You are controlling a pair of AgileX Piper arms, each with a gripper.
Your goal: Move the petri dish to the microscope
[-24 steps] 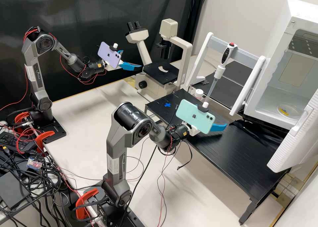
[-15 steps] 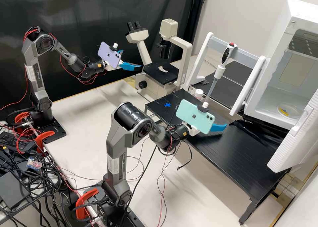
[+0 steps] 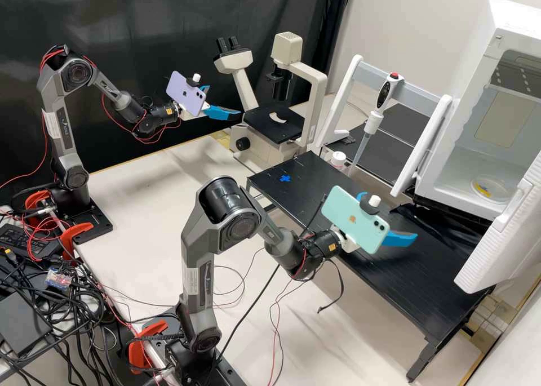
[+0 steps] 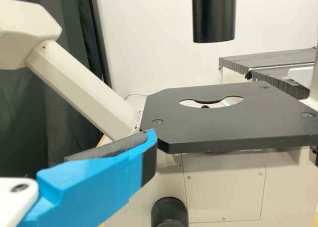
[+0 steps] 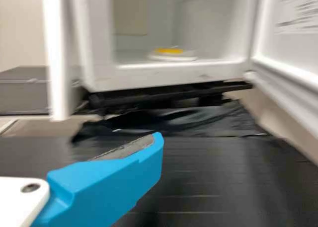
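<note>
Blue fingers spread on R gripper, right of ctr; petri dish well apart, up & right of tips, inside white cabinet. L gripper, upper left, also spread, farther off.

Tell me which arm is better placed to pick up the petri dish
Right, I'd judge: its tool is nearer the petri dish and faces the open white chamber holding it. The left tool is near the microscope instead.

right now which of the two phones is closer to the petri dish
The mint green phone, on the side of the open white cabinet holding the petri dish. The other phone is purple, near the microscope.
</note>
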